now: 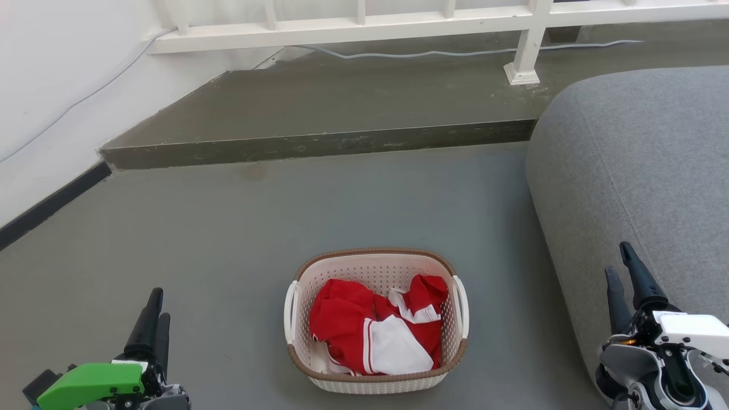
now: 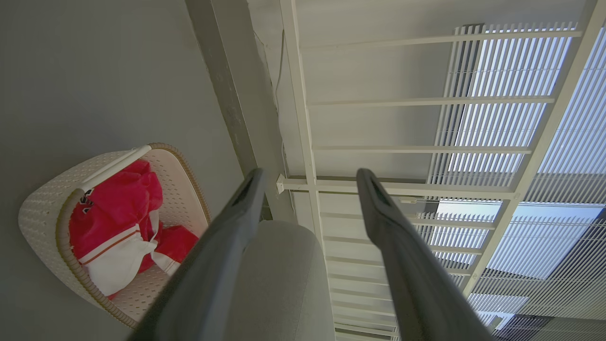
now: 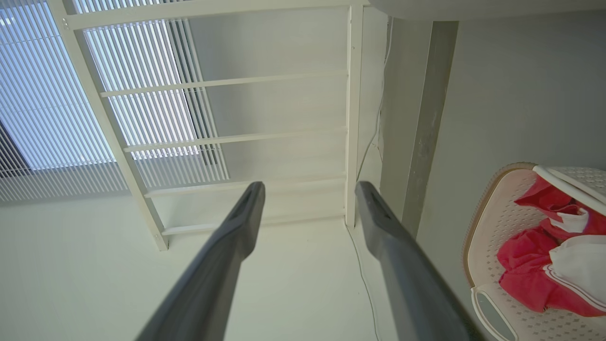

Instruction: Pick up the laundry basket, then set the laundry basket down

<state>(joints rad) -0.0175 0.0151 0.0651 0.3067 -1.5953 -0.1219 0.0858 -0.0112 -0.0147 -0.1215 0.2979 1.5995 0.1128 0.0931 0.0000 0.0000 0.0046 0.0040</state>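
Item 1. White wall [image 1: 51, 80], far left, with a dark skirting strip at its foot.

Item 2. Left end effector [image 1: 159, 304], low at the left of my head view, behind a green housing [image 1: 91, 384]. From my left wrist view I log the left end effector [image 2: 311, 173] with its fingers spread and nothing between them. It hangs over the bare floor [image 1: 228, 245], well apart from the basket.

Item 3. Raised grey step [image 1: 319, 102], across the back, with a white railing [image 1: 353, 25] above it and a pale cable [image 1: 433, 54] lying along it.

Item 4. The laundry basket [image 1: 376, 382], centre foreground, upright on the floor between my two arms and touched by neither. It has cream perforated walls, a brown woven-look rim and a white loop handle on each side. The laundry basket [image 2: 42, 208] also shows at the left of my left wrist view, and the laundry basket [image 3: 497, 222] at the right edge of my right wrist view.

Item 5. Red-and-white garment [image 1: 364, 324], crumpled inside the basket and covering most of its bottom.

Item 6. Grey upholstered seat [image 1: 626, 159], right side, with a rounded edge, near the basket but apart from it.

Item 7. Right end effector [image 1: 618, 259], low at the right in front of the seat. In my right wrist view the right end effector [image 3: 308, 185] is likewise spread and holds nothing.
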